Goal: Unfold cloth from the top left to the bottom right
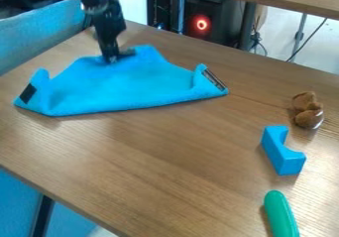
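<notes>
- At the bottom right of the frame, nearest you, a green piece (281, 215) with a rounded end lies on the wood-grained worktop (165, 151).
- Just beyond it, you have a blue block (285, 156) with a curved notch in its right side.
- Farther up, near the right edge, you see a brown lumpy toy (306, 113), apart from the block.
- Your cloth (126, 87), bright blue, lies across the upper left and centre. Its long near edge runs from the left side to just right of centre; its left and right ends are turned up, the left bearing a black patch (28, 93), the right a dark label (213, 80). Its far edge rises to a peak.
- Your tool (118, 58) is at the cloth's far side, left of that peak; you cannot tell whether it is released or clenched on the fabric.
- Behind the worktop, you see a red ring light (202, 24).
</notes>
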Robot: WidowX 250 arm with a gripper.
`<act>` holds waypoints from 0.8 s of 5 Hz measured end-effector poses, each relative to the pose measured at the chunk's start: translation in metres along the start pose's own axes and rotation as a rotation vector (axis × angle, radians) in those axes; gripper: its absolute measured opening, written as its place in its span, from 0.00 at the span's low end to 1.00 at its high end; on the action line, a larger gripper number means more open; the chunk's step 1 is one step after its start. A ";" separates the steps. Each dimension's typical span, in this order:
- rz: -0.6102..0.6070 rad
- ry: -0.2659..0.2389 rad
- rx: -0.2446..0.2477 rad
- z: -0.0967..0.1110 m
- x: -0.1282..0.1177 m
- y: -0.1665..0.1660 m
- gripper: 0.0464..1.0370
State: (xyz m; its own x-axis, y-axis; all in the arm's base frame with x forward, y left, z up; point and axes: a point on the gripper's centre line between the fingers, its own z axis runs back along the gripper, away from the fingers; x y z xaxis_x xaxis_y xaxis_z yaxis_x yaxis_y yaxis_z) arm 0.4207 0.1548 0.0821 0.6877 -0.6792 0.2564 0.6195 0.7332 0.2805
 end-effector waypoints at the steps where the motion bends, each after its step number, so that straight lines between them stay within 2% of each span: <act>1: -0.078 0.018 0.037 0.022 0.017 -0.041 0.02; 2: -0.154 0.029 0.052 0.031 0.023 -0.086 0.02; 3: -0.180 0.126 0.034 0.016 0.008 -0.127 0.02; 4: -0.202 0.154 -0.003 0.011 -0.004 -0.158 0.02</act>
State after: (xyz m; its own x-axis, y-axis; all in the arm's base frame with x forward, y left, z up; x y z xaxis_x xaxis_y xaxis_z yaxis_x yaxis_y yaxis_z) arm 0.3165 0.0413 0.0469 0.5990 -0.7991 0.0510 0.7513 0.5829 0.3094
